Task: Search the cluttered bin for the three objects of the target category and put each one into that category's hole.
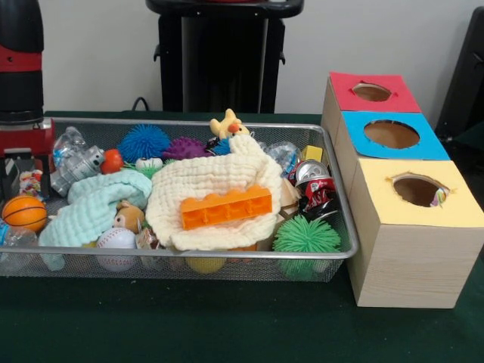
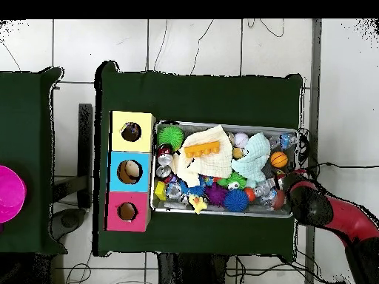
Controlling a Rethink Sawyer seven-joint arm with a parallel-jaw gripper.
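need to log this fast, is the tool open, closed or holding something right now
Tool: open. It sits at the end of the wire bin, and neither view shows anything held.

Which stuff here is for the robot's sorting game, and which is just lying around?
For the job: wire bin full of toys; red box, blue box and yellow box, each with a hole; robot arm. Which toys are wanted cannot be told.

Just lying about: pink round thing on the side table; cream cloth and mint cloth.
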